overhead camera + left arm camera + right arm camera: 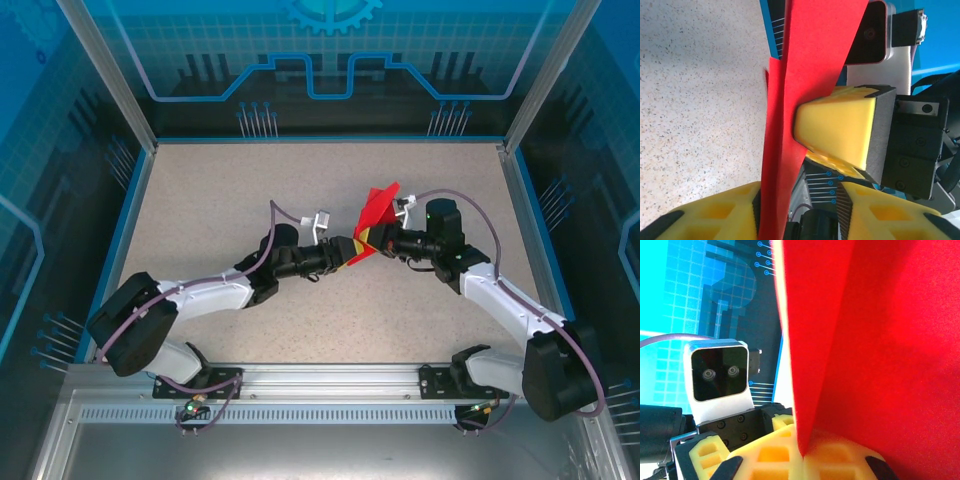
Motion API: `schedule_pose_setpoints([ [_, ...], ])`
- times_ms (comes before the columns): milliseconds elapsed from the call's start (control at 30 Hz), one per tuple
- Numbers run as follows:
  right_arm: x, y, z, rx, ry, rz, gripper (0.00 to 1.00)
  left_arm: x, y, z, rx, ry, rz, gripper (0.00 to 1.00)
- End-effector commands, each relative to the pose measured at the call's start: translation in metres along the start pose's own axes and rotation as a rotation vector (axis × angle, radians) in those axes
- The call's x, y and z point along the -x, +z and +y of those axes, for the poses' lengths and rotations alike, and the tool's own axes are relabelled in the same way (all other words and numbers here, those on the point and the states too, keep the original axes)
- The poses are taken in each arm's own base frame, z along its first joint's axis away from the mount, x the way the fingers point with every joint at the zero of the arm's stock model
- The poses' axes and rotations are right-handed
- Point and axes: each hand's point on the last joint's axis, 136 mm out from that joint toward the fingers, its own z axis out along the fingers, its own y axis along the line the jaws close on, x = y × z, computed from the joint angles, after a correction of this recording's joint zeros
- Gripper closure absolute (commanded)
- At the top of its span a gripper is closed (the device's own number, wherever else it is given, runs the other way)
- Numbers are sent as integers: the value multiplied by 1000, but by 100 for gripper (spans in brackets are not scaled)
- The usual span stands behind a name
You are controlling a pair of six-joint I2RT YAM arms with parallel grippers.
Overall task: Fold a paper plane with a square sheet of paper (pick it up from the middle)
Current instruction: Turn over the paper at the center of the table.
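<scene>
The bright red sheet of paper (378, 212) is folded along a crease and stands upright above the middle of the table, held between the two grippers. My right gripper (378, 240) is shut on its lower edge; in the right wrist view the crease (802, 440) runs down into the closed yellow pads (790, 460). My left gripper (352, 250) faces it from the left, open. In the left wrist view the paper (790, 125) hangs between my left fingers (800, 195), lying against the left pad (756, 210), with a gap to the right pad. The right gripper's yellow finger (840, 130) presses the paper from the side.
The speckled table (250, 190) is ringed by a blue rim and dark blue patterned enclosure walls (130, 90). Both arms reach inward from their bases at the near rail (330, 385). The left wrist camera housing (720, 375) sits close to the right gripper.
</scene>
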Motion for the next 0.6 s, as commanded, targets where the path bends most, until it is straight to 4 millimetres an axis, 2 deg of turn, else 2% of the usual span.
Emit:
schedule_pose_setpoints([
  [0, -1, -5, 1, 17, -3, 1, 97, -1, 2, -7, -2, 48, 28, 59],
  [333, 0, -7, -6, 2, -6, 9, 96, 0, 1, -6, 37, 93, 52, 72],
  [567, -1, -7, -3, 12, -14, 20, 96, 3, 3, -4, 37, 90, 54, 81],
])
